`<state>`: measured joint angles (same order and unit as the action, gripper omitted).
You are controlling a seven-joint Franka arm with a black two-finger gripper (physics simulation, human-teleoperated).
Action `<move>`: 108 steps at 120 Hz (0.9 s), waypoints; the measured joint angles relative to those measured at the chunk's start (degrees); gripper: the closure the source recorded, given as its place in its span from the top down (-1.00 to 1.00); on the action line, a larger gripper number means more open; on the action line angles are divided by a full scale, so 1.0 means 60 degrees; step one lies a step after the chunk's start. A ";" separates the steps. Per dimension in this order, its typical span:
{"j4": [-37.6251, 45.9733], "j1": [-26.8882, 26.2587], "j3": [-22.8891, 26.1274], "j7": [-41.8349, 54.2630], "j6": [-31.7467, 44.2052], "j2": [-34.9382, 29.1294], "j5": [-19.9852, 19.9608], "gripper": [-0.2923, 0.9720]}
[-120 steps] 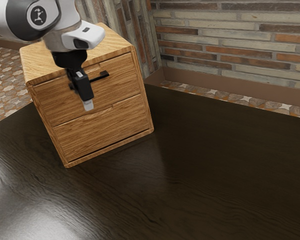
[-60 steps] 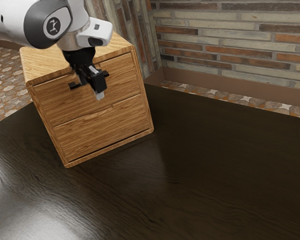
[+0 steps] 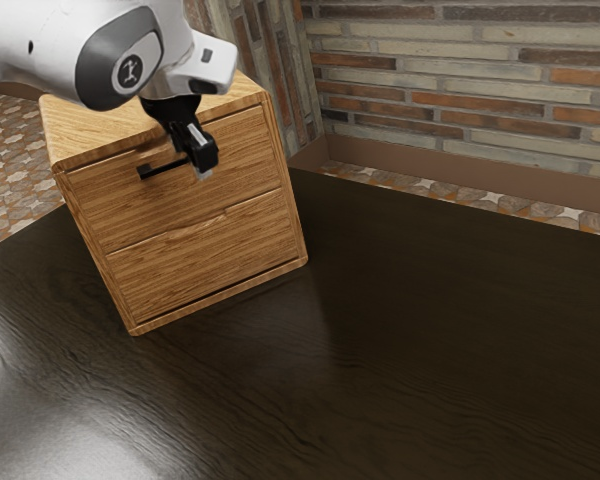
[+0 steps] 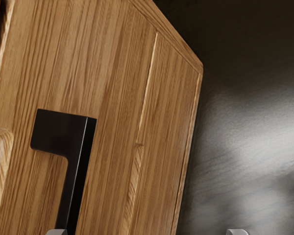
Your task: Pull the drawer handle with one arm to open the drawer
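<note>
A dark wood-grain surface spreads across the exterior view, with a brick wall behind it. At the exterior view's left stands a light wooden cabinet, turned at an angle, its front facing the near edge. The white arm comes in from the upper left and reaches down over the cabinet's top front edge. The top drawer sits flush with the lower drawer, both closed. A black bar handle runs across the upper part of the top drawer's front, and the gripper hangs in front of the end of it nearer the exterior view's right. In the wrist view the handle leads toward one of the two pale fingertips, which stand well apart, so the gripper is released and grasps nothing.
</note>
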<state>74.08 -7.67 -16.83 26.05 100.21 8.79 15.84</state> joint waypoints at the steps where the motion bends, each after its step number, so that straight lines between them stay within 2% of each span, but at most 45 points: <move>1: 0.0001 0.0002 -0.0001 0.0018 0.0016 0.0001 0.0020 0.07; 50: 0.0192 0.0013 -0.0021 0.0824 0.0225 -0.0014 0.0832 0.02; 108: 0.0429 0.0075 -0.0074 0.1319 0.0321 0.0038 0.0975 -0.02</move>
<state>76.66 -7.22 -17.28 33.96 102.14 9.02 21.69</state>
